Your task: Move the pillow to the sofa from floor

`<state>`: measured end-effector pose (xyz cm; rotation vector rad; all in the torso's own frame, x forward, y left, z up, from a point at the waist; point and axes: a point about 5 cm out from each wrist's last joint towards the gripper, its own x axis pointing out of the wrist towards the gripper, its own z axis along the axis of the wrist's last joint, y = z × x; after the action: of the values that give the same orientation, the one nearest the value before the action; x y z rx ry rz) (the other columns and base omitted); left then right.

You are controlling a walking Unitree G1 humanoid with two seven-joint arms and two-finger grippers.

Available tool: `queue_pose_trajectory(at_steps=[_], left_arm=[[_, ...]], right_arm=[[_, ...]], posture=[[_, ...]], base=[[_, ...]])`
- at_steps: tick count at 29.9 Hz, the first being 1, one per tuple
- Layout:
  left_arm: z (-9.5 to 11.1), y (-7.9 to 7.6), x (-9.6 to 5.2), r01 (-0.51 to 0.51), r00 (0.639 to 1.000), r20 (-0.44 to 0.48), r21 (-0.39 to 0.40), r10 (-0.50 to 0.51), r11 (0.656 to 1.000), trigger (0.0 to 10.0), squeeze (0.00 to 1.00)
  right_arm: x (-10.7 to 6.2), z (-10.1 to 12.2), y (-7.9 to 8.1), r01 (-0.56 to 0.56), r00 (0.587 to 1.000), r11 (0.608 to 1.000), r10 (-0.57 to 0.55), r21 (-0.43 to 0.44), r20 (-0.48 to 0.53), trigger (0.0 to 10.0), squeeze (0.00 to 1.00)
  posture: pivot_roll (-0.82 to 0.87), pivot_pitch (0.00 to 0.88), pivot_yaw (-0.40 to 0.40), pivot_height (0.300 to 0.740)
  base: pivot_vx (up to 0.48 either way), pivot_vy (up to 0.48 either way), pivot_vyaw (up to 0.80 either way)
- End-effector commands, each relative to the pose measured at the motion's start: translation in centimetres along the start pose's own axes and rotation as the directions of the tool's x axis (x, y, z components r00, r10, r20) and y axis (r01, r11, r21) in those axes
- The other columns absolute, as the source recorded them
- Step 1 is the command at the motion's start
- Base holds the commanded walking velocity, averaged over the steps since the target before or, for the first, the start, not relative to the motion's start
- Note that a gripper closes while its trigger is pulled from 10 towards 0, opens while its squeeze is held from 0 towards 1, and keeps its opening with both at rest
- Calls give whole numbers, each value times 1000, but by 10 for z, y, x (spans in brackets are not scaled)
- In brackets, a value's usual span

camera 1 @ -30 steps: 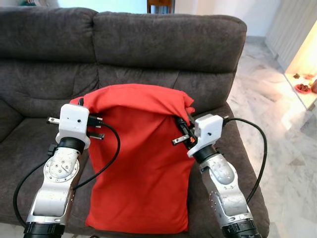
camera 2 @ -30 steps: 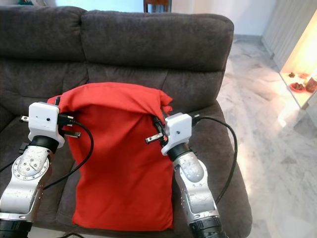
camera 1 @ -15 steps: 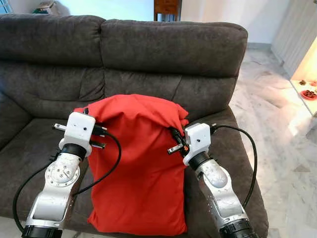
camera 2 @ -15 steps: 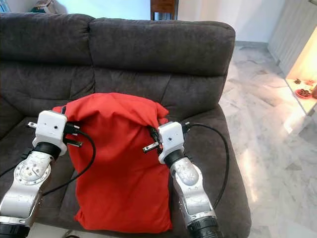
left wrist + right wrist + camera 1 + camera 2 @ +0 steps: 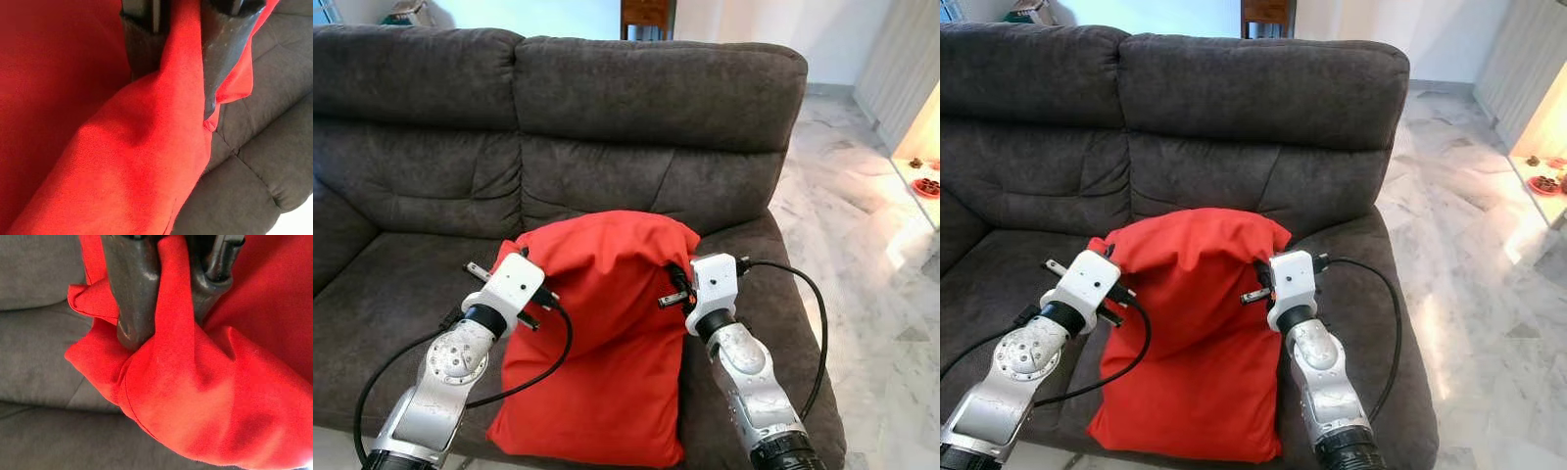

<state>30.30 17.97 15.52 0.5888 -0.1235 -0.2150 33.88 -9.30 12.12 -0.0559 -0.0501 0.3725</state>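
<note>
One red pillow (image 5: 607,343): we are pinching its top corners, left gripper (image 5: 178,58) and right gripper (image 5: 168,293) clamping fabric, dark grey sofa (image 5: 656,108) just beyond our fingers.

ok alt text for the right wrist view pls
Two black fingers of the right gripper pinch a fold of the red pillow, bunching its corner, with the dark grey sofa cushions behind it.

This is a home living room. A dark grey fabric sofa (image 5: 607,127) with plump back cushions stands on a polished marble floor (image 5: 862,225), and a wooden chair (image 5: 647,17) shows behind it. At the right, sunlight falls on a low ledge holding a red dish (image 5: 927,186).
</note>
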Motion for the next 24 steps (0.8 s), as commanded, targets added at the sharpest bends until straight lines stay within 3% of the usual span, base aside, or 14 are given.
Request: queue_pose_trajectory(at_steps=[1,13,14,15,16,17,24], left_arm=[[-3,-10,0,62,998,-6,12,-62,998,10000,0],[-16,-13,-5,50,997,-64,-16,-51,999,10000,0],[-17,-14,-5,50,996,-68,-13,-51,999,10000,310],[-16,-14,-5,50,997,-65,-17,-51,999,10000,765],[-16,-14,-5,51,997,-63,-20,-52,999,10000,765],[-16,-14,-5,51,997,-61,-23,-52,998,10000,1000],[-12,-13,-3,41,998,-52,-1,-41,999,10000,1000]], right_arm=[[3,2,-1,10,1000,1000,-10,4,2,10000,0],[0,-10,-2,16,999,1000,-15,20,-50,10000,0],[0,-11,-2,15,999,1000,-14,24,-51,10000,0],[0,-11,-2,15,999,1000,-14,26,-53,10000,161],[0,-11,-2,16,998,1000,-14,26,-54,10000,161],[0,-11,-3,16,998,1000,-14,27,-54,10000,1000],[-1,-11,-7,58,997,998,-56,37,-47,10000,1000]], posture=[[60,117,6,740],[64,127,-5,740],[62,128,-5,740],[61,128,-5,740],[61,128,-5,740],[62,128,-5,740],[64,125,-3,740]], base=[[0,0,0],[0,0,0],[0,0,0],[0,0,0],[0,0,0],[0,0,0],[0,0,0]])
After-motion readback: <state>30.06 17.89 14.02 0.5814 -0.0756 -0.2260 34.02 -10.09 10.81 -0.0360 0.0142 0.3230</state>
